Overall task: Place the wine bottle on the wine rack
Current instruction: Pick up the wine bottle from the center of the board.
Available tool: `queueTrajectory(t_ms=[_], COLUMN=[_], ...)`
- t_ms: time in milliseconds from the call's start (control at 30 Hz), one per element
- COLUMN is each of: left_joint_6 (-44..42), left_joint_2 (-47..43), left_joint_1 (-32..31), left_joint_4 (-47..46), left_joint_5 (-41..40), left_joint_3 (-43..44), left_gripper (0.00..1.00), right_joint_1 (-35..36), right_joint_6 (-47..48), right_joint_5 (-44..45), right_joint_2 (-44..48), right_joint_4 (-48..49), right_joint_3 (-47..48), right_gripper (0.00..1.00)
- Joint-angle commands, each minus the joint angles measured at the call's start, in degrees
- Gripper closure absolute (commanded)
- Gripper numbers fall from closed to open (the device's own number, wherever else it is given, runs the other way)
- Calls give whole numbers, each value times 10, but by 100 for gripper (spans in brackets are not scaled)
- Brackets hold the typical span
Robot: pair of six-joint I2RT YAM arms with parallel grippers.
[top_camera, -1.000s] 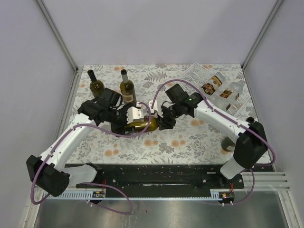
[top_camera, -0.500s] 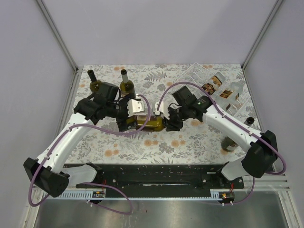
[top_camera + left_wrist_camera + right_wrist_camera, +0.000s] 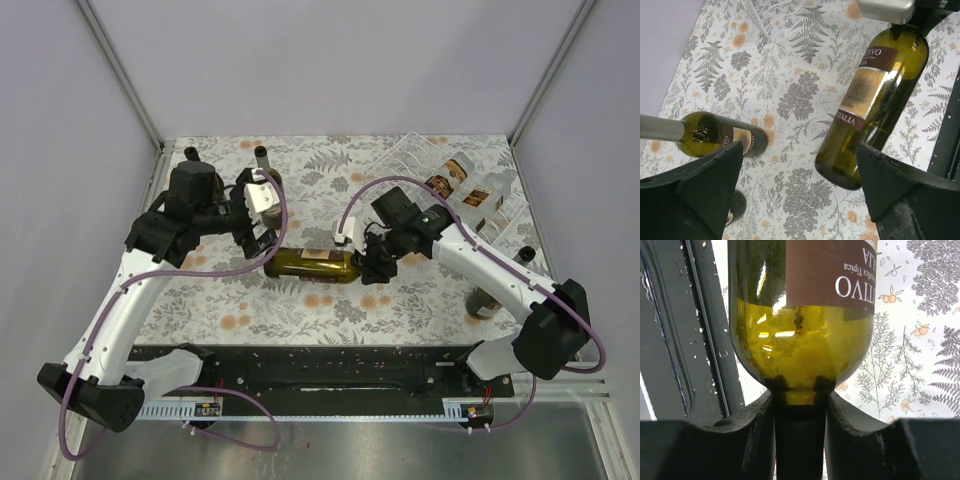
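A: What's new w/ the wine bottle (image 3: 312,264)?
B: The L claw (image 3: 800,147) has let go & backed off toward the standing bottles (image 3: 262,156). Its fingers are spread wide, w/ nothing btwn them.
A: So who has it now?
B: Only the R claw (image 3: 800,405). It's pinched tight on the neck. The bottle sticks out sideways over the middle of the flowery mat (image 3: 400,300).
A: And the wine rack (image 3: 412,152)?
B: Back R corner, well apart from the bottle. Some bottles lie in it already.
A: Meaning?
B: Hand-off looks done. Prob. next the R arm carries it to a free cradle. It's held by the neck only, so it could droop or slip.
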State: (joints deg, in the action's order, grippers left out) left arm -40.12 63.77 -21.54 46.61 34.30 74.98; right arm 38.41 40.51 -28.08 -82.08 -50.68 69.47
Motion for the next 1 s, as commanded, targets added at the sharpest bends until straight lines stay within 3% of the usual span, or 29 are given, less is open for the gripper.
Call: queueTrajectory(t_ms=[0,600,967], left_joint_6=[59,178,222], left_joint_2=[-25,-17,-8], left_joint_1=[4,4,3], left_joint_4=[-47,-118,-144], left_joint_5=[3,-72,-53], left_joint_3=[12,35,42], left_gripper=[1,1,1], right_joint_1=[-14,-32,-59], right_joint_6=[-43,-77,-116], right_joint_5=[-44,34,51], right_joint_2=[48,126,156], right_joint_4=[48,-2,-2], right_joint_3=[38,63,66], right_gripper=[100,100,100])
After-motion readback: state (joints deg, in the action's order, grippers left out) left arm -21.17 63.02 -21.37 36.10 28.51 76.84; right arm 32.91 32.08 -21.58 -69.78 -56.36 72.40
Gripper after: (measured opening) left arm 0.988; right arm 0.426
